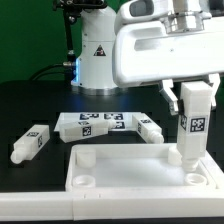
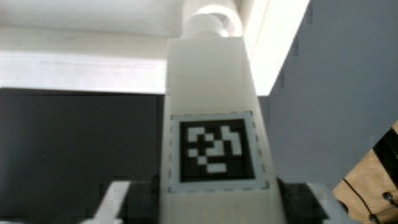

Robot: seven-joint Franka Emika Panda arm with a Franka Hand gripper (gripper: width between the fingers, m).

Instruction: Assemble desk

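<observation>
**Pinching leg upright at panel corner**

Clamped with gripper (image 1: 193, 97) on leg (image 1: 193, 128), jaws pressed against two opposite faces near the upper end. Held vertical, tag face toward the exterior camera. Held with lower end just above panel (image 1: 130, 172), at the near corner on the exterior view's right.

From the wrist view: looking straight along the tagged face of the leg, with fingers (image 2: 121, 205) flanking it on both sides and touching it. Beyond the far end, only white blur; cannot tell what.

On the panel as a container:
- Lying flat on table (image 1: 30, 190), rim up, like a shallow tray, long side across the exterior view.
- Inside the rim: round corner holes (image 1: 83, 181), seen clearly on the exterior view's left side.
- Just above the panel: foot of the leg, at the near corner on the exterior view's right.

Outside the tray:
- Off to the exterior view's left, loose leg (image 1: 30, 143), lying flat on the table, apart from the panel.
- Behind the panel, marker board (image 1: 95, 123), flat on the table, tags up.
- Just beside the board's end on the exterior view's right, second loose leg (image 1: 150, 128), lying at an angle.
- Further back, behind the marker board, arm base (image 1: 95, 55).
</observation>
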